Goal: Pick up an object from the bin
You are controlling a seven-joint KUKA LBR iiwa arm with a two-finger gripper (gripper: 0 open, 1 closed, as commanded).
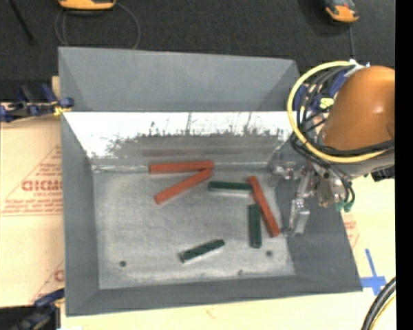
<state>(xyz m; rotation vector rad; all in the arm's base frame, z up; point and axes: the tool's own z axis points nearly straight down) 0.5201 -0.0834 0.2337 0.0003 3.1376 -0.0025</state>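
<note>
My gripper [297, 218] hangs at the bin's right side, just right of a red stick [263, 205] that lies slanted near the right wall. A dark green stick [254, 225] lies upright just left of that red one. Another dark green stick [228, 185] lies flat above them, touching the red stick's upper end. I see nothing between the fingers.
Two more red sticks [181, 167] [184, 186] lie in a V near the bin's back wall. A lone dark green stick [202, 250] rests toward the front middle. The arm's orange cover and cables sit above the right rim.
</note>
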